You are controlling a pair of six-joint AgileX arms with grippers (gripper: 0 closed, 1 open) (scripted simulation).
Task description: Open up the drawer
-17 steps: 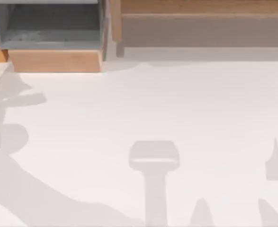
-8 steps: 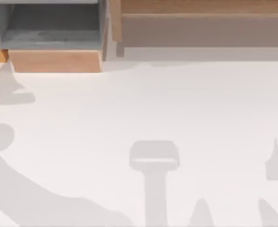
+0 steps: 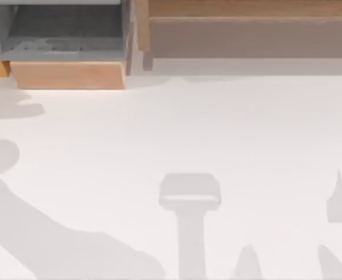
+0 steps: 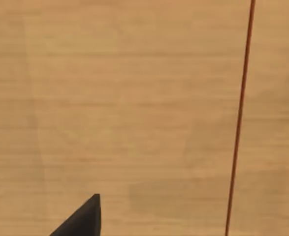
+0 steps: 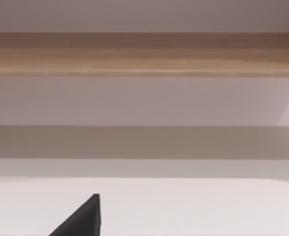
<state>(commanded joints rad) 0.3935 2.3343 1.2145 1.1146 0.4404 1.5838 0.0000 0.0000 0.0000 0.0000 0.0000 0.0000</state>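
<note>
At the floor's far left, a grey compartment stands open.

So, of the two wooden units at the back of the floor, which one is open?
The left one: its grey compartment is open, above a wooden base. The long wooden shelf beside it is not.

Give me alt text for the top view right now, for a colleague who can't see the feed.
A grey compartment stands open at the top left of a white floor, above a light wood base. A long wooden cabinet runs along the floor's far edge to its right, and soft grey arm shadows fall across the floor.
</note>
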